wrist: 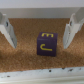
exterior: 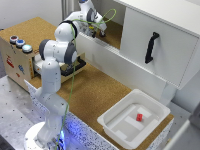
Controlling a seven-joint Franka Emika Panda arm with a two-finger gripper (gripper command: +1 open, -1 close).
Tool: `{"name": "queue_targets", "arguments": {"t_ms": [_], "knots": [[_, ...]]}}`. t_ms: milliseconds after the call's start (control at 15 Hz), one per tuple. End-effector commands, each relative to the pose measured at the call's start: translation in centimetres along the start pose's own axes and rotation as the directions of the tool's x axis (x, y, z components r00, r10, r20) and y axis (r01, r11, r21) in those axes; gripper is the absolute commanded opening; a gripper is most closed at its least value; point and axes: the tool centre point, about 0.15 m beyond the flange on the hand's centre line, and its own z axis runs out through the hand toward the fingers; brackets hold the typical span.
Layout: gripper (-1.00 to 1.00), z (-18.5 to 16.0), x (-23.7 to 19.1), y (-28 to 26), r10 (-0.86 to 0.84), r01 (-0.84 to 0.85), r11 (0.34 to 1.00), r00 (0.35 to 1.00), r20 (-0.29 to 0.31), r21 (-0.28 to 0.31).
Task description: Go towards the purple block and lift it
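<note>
The purple block (yellow markings on its faces) sits on the cork floor inside the raised white cabinet, between the spread fingers of the gripper, which stands wide and touches nothing; a white bin holding a small red piece rests at the desk's near corner

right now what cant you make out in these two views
- Purple block: not made out in the exterior view, hidden behind the arm and gripper; only the wrist view shows it.
- Small red item in the white bin: too small and blurred to identify.
- Fingers: bases cut off by the wrist view's edge.
</note>
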Motion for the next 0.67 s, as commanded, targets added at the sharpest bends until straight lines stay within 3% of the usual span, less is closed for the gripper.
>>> {"name": "queue_targets", "arguments": {"t_ms": [0, 200, 267, 600], "knots": [[1.0, 1.7, 2.2, 0.6, 0.04, -0.035, 0.995, 0.998, 0.056, -0.098], [1.0, 2.3, 2.6, 0.9, 0.032, -0.027, 0.996, 0.997, 0.065, -0.081], [-1.0, 2.5, 2.7, 0.8, 0.025, -0.021, 0.998, 0.997, 0.073, -0.067], [-1.0, 3.4, 2.4, 0.5, 0.014, -0.011, 0.999, 0.997, 0.079, -0.045]]}}
